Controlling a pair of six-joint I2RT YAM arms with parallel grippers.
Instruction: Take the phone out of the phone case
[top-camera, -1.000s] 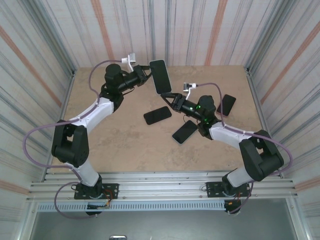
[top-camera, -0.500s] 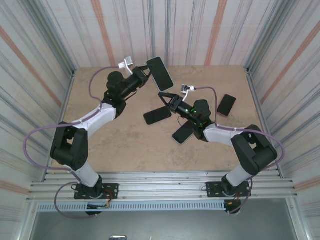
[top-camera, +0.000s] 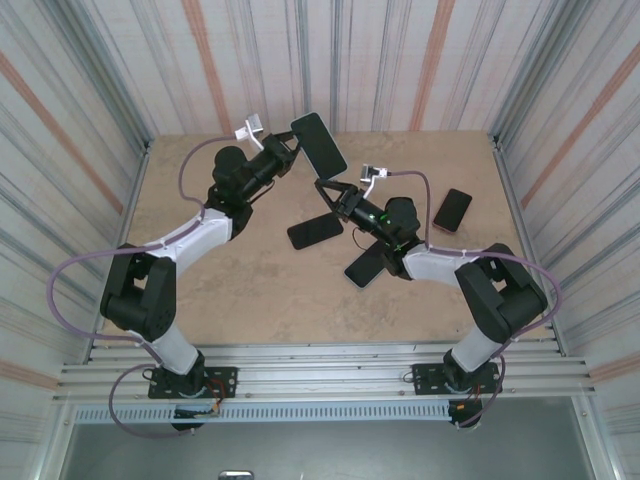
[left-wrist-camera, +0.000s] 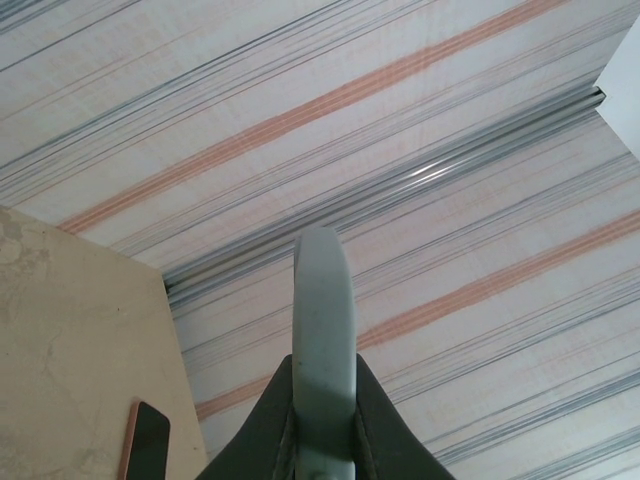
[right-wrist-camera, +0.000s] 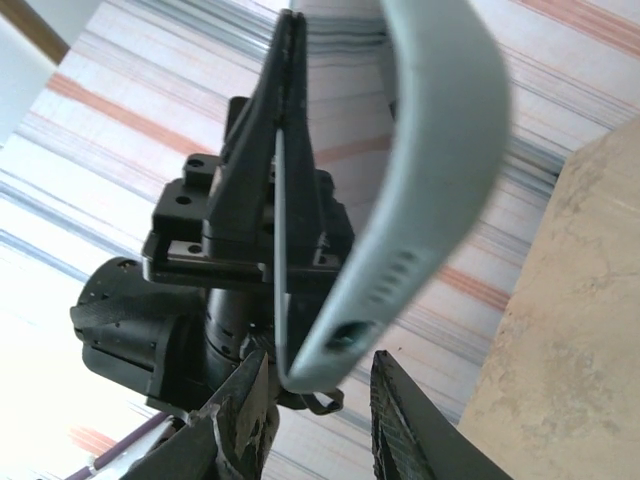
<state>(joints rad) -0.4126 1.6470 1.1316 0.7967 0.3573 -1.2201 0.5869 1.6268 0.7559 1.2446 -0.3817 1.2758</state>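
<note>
Three loose phones lie flat on the desk (top-camera: 240, 290). One (top-camera: 315, 231) is just under the raised arms, one (top-camera: 370, 264) is beside the right arm's forearm, and one (top-camera: 452, 210) is off to the right, well apart. Striped walls (top-camera: 420, 60) close in on three sides.

The phone (top-camera: 320, 143) sits in its pale grey phone case (left-wrist-camera: 324, 330) and is held up off the desk. In the top view its long axis runs from upper left to lower right, with its dark face tilted towards the camera.

The left pincer (top-camera: 291, 148) is pressed together on the phone case at its left side. In the left wrist view the case is seen edge-on, rising from between the black fingers (left-wrist-camera: 268, 432).

The right pincer (top-camera: 328, 188) is at the case's lower end, spread, with one corner of the rim between its fingers (right-wrist-camera: 245, 415). I cannot tell whether they touch it.
</note>
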